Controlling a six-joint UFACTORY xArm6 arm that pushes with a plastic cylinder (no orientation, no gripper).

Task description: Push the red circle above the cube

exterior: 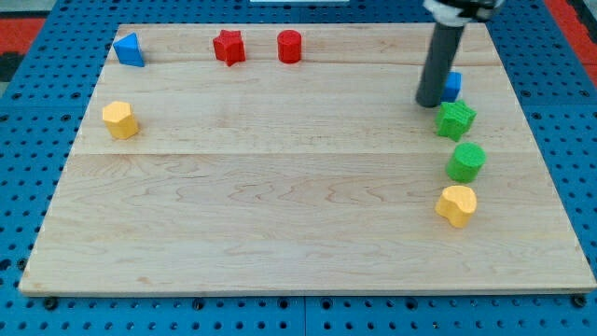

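The red circle (290, 46) stands near the view's top, left of centre, with a red star (229, 47) just to its left. The blue cube (452, 86) is at the view's right, partly hidden behind my rod. My tip (430, 103) rests on the board just left of the blue cube, far to the right of the red circle. A green star (456, 119) lies just below the cube.
A green circle (465, 161) and a yellow heart (457, 204) lie below the green star on the right. A blue triangle (129, 49) sits at the top left, a yellow hexagon (120, 119) below it. The wooden board (280, 205) lies on a blue pegboard.
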